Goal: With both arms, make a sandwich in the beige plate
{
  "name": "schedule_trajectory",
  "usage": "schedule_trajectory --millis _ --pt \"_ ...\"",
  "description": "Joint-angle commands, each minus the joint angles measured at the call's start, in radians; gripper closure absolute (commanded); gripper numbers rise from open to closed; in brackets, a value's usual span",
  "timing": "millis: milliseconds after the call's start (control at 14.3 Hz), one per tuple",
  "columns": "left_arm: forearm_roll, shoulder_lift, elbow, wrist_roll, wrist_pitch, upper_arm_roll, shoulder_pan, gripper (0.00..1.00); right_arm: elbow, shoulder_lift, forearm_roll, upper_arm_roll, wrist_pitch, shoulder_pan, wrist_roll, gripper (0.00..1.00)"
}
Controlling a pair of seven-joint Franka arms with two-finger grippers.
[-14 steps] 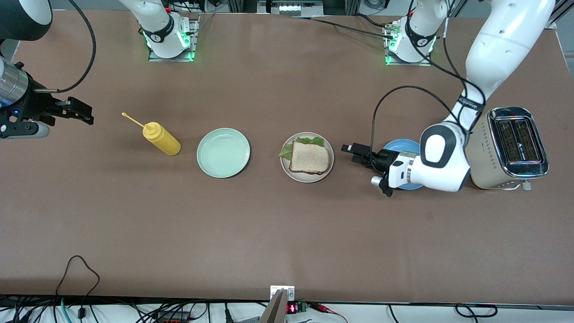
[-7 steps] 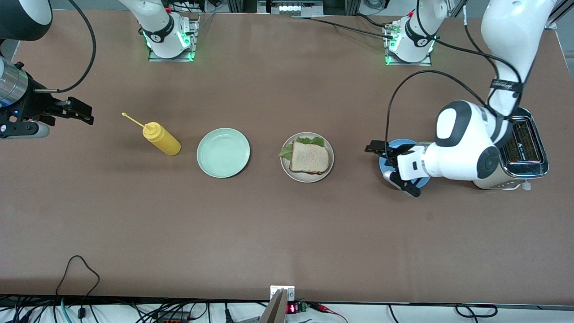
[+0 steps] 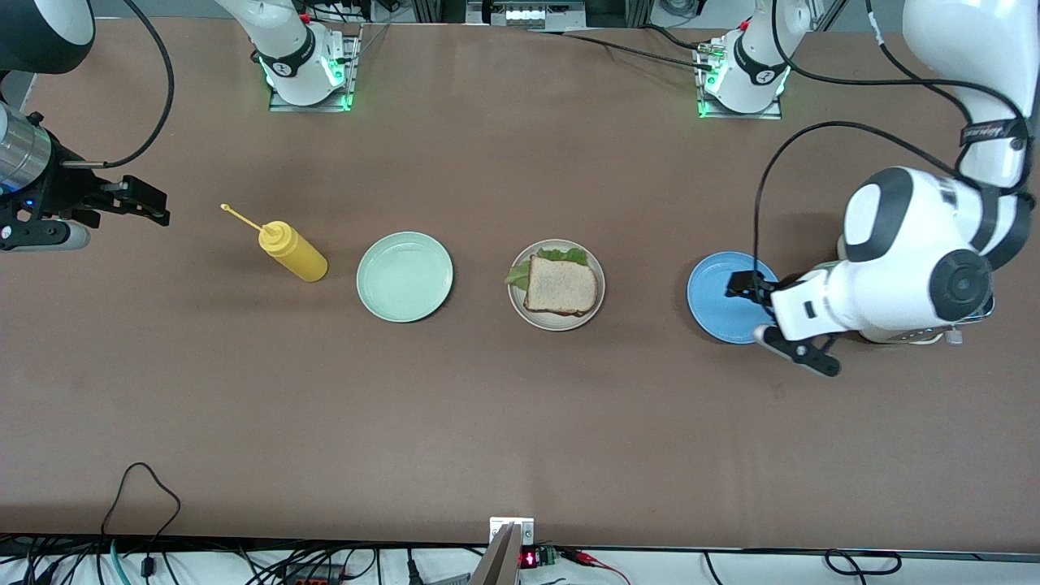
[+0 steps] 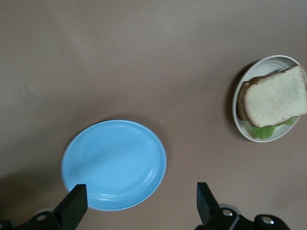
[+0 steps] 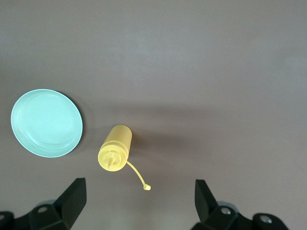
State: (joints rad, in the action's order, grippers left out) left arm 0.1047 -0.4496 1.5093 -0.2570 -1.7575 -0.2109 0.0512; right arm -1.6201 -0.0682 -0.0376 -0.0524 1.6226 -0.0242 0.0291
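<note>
The sandwich (image 3: 559, 285) lies on the beige plate (image 3: 517, 307) in the middle of the table: a slice of toasted bread on top with green lettuce sticking out from under it. In the left wrist view the sandwich (image 4: 274, 97) and the beige plate (image 4: 238, 117) show well off from the fingers. My left gripper (image 3: 738, 284) is open and empty over the blue plate (image 3: 715, 309); the left gripper (image 4: 139, 206) holds nothing. My right gripper (image 3: 145, 200) waits open and empty at the right arm's end of the table, and the right gripper (image 5: 139, 201) has only bare table under it.
A mint green plate (image 3: 405, 277) sits beside the beige plate, toward the right arm's end. A yellow squeeze bottle (image 3: 294, 252) with its cap hanging off stands beside that. A toaster (image 3: 910, 335) at the left arm's end is mostly hidden by the left arm.
The left arm has drawn back from beside the beige plate toward its own end of the table, over the blue plate, and now covers the toaster. The right arm has not moved.
</note>
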Motion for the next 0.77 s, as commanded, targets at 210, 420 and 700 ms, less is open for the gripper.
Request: schedule_trajectory --millis 210,420,700 --pt "0.003 0.178 0.012 0.076 0.015 0.215 -0.063 0.0 0.002 0.007 -0.001 -0.003 -0.012 -0.003 -0.001 0.0" --pt "-0.091 0.29 0.018 0.232 0.044 0.219 -0.056 0.0 0.002 0.007 -0.001 -0.003 -0.012 -0.003 -0.003 0.0" --pt "-0.094 0.37 0.017 0.272 0.156 0.215 -0.056 0.0 0.002 0.007 -0.001 -0.003 -0.012 -0.002 -0.003 0.0"
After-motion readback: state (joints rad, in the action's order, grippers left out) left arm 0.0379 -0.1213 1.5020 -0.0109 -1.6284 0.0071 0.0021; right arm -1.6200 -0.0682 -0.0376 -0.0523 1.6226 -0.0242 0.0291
